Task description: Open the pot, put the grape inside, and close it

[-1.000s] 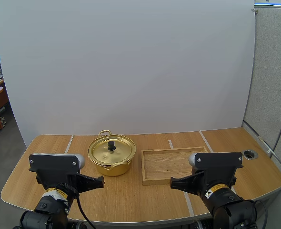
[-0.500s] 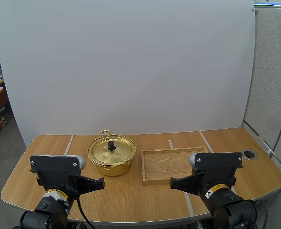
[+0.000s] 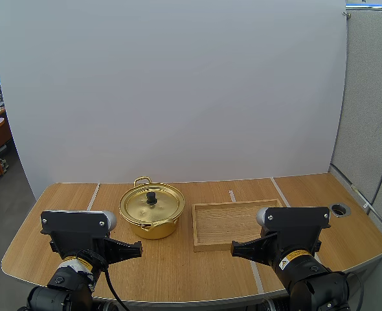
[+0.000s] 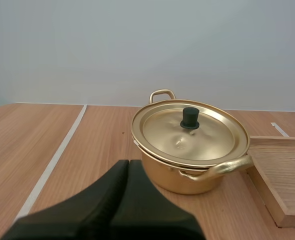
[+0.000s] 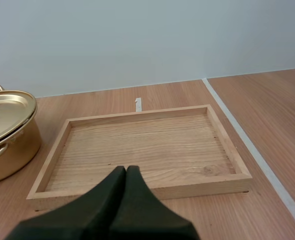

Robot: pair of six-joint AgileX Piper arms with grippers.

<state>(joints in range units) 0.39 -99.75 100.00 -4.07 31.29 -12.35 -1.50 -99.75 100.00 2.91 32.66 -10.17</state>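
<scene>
Your left arm (image 3: 74, 256) is folded low over its base at the near edge of the tabletop (image 3: 178, 272), and your right arm (image 3: 294, 253) mirrors it on the other side; neither reaches out over the work area, and both are well apart from the things on the table.

In the left wrist view your left gripper (image 4: 128, 163) has its fingers pressed together into one dark wedge with nothing between them; it aims level and forward at the pot (image 3: 153, 228).

In the right wrist view your right gripper (image 5: 126, 169) is likewise closed up on nothing, its tips together; it aims at the near rim of the wooden tray (image 3: 195, 227).

The gold pot stands upright on the tabletop ahead of your left arm; its lid (image 3: 142, 206) is seated on it, with the black knob (image 3: 151, 196) at the centre. One handle faces the backdrop and the other faces you. The tray lies flat just beside the pot, on its right.
</scene>
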